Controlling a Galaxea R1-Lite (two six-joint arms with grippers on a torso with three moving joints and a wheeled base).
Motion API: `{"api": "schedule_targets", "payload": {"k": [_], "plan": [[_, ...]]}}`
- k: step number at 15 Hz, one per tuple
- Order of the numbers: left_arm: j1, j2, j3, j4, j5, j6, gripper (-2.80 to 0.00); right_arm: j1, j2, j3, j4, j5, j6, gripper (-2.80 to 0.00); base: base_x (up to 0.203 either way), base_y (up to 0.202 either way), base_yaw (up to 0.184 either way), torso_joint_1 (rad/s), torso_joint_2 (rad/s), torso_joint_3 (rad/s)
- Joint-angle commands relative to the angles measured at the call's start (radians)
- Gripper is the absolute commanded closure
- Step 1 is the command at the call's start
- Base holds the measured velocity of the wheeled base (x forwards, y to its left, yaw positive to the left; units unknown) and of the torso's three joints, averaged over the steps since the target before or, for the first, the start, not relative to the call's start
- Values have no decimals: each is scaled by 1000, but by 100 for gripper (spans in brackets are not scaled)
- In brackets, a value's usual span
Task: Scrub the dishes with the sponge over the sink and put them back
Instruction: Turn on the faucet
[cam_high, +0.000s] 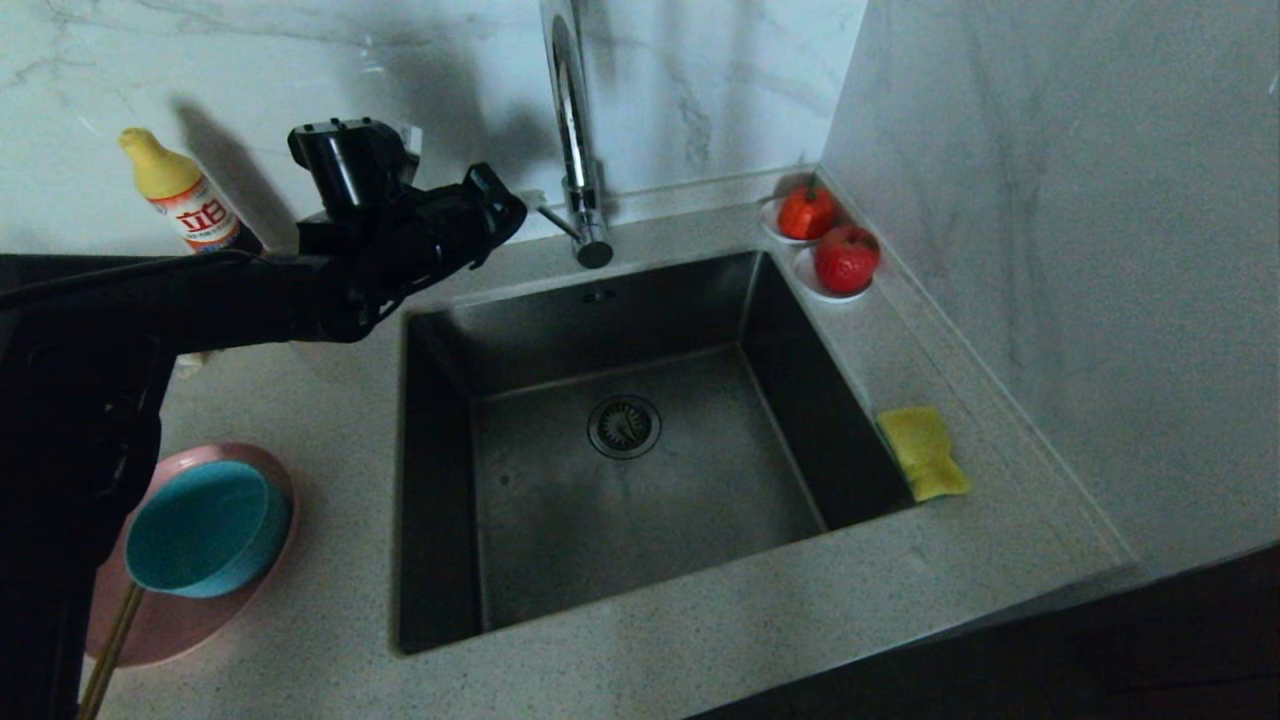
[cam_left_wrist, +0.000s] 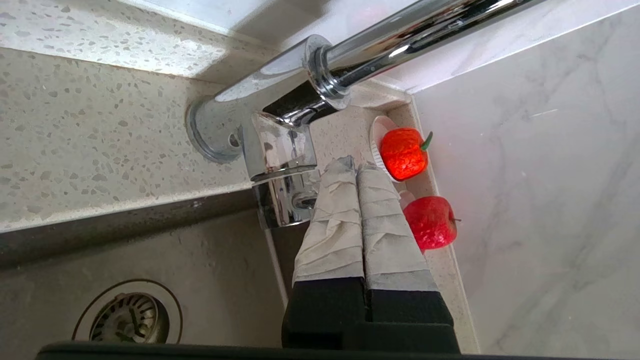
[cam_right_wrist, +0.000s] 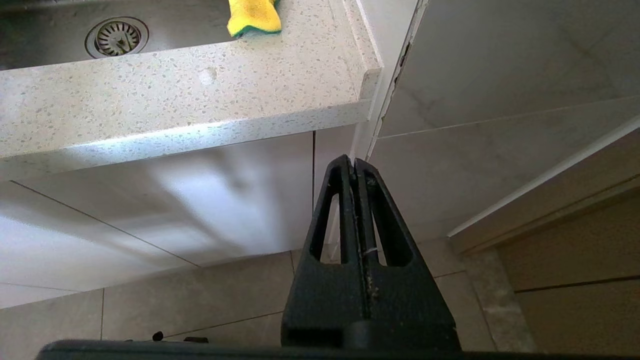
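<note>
My left gripper (cam_left_wrist: 356, 167) is pressed shut with nothing between its cloth-wrapped fingers (cam_left_wrist: 332, 220), and it hangs above the back-left corner of the sink (cam_high: 445, 480), its tips just beside the lever of the chrome faucet (cam_high: 575, 130); whether they touch the lever I cannot tell. My right gripper (cam_right_wrist: 354, 165) is also closed and empty, parked low in front of the counter (cam_right_wrist: 175, 100), below its edge and facing the cabinet and floor.

The sink basin holds only its round drain strainer (cam_high: 624, 426). The yellow sponge (cam_high: 923, 452) lies on the counter's right side, at the sink's rim. On the counter to the left, the teal-blue bowl (cam_high: 205, 528) sits on the pink plate (cam_high: 190, 625), with the wooden chopsticks (cam_high: 110, 650) resting across the plate's near edge, partly hidden by my arm. A yellow-capped bottle (cam_high: 180, 195) stands against the back wall, and two red fruits (cam_high: 828, 235) sit on small white saucers (cam_high: 815, 285) in the back-right corner.
</note>
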Motion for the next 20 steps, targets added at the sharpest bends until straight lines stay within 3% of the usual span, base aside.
{"api": "schedule_targets", "payload": {"k": [1, 13, 20], "plan": [[0, 9, 0, 0, -4, 1, 0, 0, 0, 0, 0, 0, -1, 0, 0, 0, 0, 0, 0, 0], [-12, 5, 16, 9, -3, 1, 0, 0, 0, 0, 0, 0, -1, 0, 0, 0, 0, 0, 0, 0], [-26, -51, 127, -2, 5, 10, 0, 0, 0, 0, 0, 0, -1, 0, 0, 0, 0, 0, 0, 0]]}}
